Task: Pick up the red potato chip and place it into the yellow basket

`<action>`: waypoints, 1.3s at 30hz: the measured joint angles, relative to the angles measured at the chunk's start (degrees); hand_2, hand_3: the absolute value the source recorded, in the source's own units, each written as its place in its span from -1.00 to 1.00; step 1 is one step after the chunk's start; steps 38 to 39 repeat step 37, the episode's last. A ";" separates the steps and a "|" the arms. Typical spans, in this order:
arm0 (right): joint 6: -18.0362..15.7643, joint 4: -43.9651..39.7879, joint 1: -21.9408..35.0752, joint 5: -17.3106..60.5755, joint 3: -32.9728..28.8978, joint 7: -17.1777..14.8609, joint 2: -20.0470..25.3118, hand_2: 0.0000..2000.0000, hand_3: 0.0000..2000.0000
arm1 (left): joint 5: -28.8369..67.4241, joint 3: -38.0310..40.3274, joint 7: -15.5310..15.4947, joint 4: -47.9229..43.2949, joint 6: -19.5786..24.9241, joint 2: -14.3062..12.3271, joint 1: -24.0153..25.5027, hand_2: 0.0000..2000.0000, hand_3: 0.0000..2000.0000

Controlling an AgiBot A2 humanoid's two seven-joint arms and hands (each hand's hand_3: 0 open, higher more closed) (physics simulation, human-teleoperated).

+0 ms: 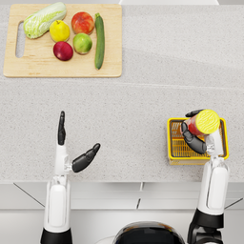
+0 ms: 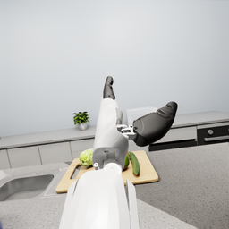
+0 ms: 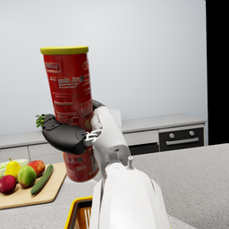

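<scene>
Across the grey speckled tabletop, largest item first: a wooden cutting board sits at the far left corner, carrying a cabbage, a cucumber, a lemon, two red fruits and a green one.

Near right edge: yellow basket, wire-sided, resting on the tabletop.

Right arm reaches forward over the basket. Right hand wraps its dark fingers around the middle of the red potato chip can, thumb on one side, other fingers on the opposite side. Can stands upright, yellow lid up, held in the air directly above the basket; its base is clear of the basket rim in the right wrist view.

Left arm raised at near left, well apart from the basket. Left hand holds nothing: fingers point straight up and away, thumb splayed wide to the side.
</scene>
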State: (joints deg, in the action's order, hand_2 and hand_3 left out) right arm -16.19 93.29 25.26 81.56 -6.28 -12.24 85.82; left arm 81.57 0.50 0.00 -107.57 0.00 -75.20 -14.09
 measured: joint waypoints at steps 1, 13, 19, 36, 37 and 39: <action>-0.27 -1.49 -0.39 0.01 0.19 -2.14 0.04 1.00 1.00 | 0.00 -0.25 0.00 0.33 0.00 -0.08 0.06 -1.00 -1.00; 12.89 -3.13 0.67 -0.03 -1.01 8.56 -0.30 -1.00 -1.00 | 0.01 -0.69 0.00 1.26 0.00 -1.02 0.68 -1.00 -1.00; 15.75 4.42 1.60 -0.03 -2.26 11.74 -0.71 -1.00 -1.00 | 0.00 4.32 0.00 5.30 0.00 -0.71 -5.96 -1.00 -1.00; 16.19 5.03 -2.06 -0.04 -3.90 12.24 0.07 -1.00 -1.00 | -0.02 10.94 0.00 11.64 0.00 -0.76 -7.76 -1.00 -1.00; 16.19 5.03 -2.07 -0.04 -3.89 12.24 0.07 -1.00 -1.00 | -0.02 10.95 0.00 11.66 0.00 -0.77 -7.75 -1.00 -1.00; 16.19 5.03 -2.07 -0.04 -3.89 12.24 0.07 -1.00 -1.00 | -0.02 10.95 0.00 11.66 0.00 -0.77 -7.75 -1.00 -1.00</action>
